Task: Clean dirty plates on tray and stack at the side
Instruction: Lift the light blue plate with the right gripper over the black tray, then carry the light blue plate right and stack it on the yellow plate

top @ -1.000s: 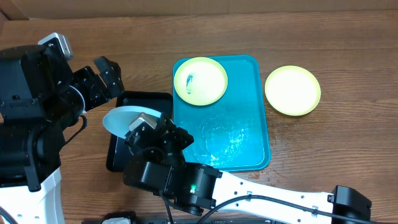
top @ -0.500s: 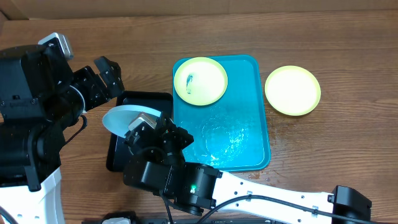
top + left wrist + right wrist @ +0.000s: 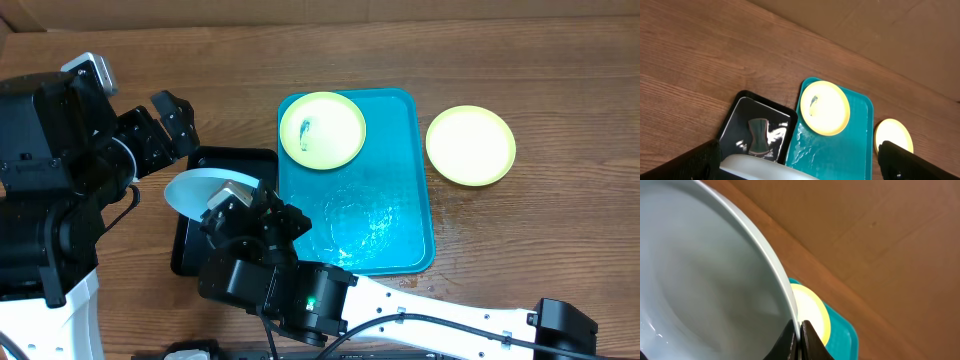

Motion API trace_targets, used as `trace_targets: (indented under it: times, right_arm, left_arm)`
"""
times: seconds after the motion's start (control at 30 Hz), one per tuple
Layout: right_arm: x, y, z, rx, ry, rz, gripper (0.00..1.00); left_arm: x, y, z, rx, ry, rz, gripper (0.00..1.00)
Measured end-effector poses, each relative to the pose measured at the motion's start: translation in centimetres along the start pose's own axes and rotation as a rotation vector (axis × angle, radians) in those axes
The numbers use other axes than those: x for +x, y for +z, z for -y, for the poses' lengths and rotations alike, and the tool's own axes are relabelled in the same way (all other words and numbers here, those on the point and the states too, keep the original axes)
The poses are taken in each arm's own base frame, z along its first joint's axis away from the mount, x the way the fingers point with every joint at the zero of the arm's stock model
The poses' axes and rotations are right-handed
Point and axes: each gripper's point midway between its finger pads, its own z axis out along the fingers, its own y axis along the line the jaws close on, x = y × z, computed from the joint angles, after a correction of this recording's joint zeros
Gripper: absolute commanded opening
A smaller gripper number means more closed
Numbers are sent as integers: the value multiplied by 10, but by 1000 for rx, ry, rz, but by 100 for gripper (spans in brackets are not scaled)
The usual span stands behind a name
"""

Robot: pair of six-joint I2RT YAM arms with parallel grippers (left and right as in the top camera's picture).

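Grained wooden surface (image 3: 520, 60). Turquoise tray (image 3: 385, 215) with rounded corners, a raised rim and a glossy, streaked floor; overhead, the right arm hides its 7 o'clock corner. The black tray (image 3: 240, 160), just beside it at 9 o'clock, is mostly covered overhead; the left wrist view shows its shiny floor. Blue plate (image 3: 190, 190), tilted above the black tray. Smeared plate (image 3: 322, 130) at the tray's 11 o'clock corner. Third plate (image 3: 470, 146) on the surface at 3 o'clock, apart. Right fingers (image 3: 812, 342), clamped on the blue plate's rim, show in their wrist view and overhead. Left fingers (image 3: 697, 161) are spread wide and empty, with tips in view.
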Motion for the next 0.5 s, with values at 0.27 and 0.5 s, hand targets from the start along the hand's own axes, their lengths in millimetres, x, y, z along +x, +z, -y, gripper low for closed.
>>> trace_targets:
  times: [0.27,0.5]
  right_arm:
    - [50,35,1,-148,309,-239,4]
    - [92,100,49,-408,767,-516,4]
  left_arm:
    - [1,0,0,-2,0,-3,100]
    - [2,0,-1,-3,-1,-7,100]
